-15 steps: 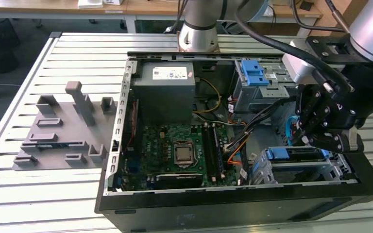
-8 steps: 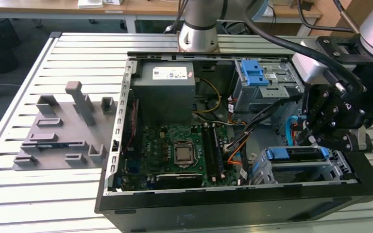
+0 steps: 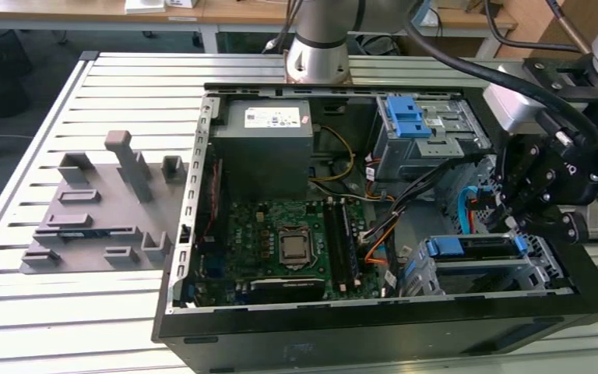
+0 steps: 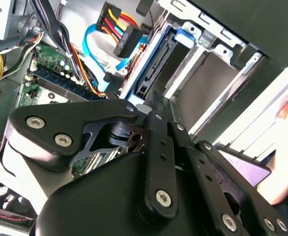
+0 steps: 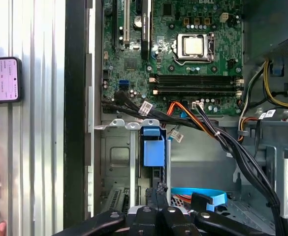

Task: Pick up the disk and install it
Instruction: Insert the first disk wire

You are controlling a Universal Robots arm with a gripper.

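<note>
Installation looks nearly done: the silver hard disk with blue plastic rails (image 5: pixel 152 147) sits in the grey metal drive bay (image 5: pixel 115 157), the black gripper (image 5: pixel 157 189) closed and empty at that bay's mouth, so any final seating calls for a straight push.

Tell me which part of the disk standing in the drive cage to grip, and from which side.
Take the disk by its blue end tab, coming straight down through the open side of the case. The disk stands on edge in the metal cage, whose walls cover both broad faces, so probably just its top edge and tab are reachable.
</note>
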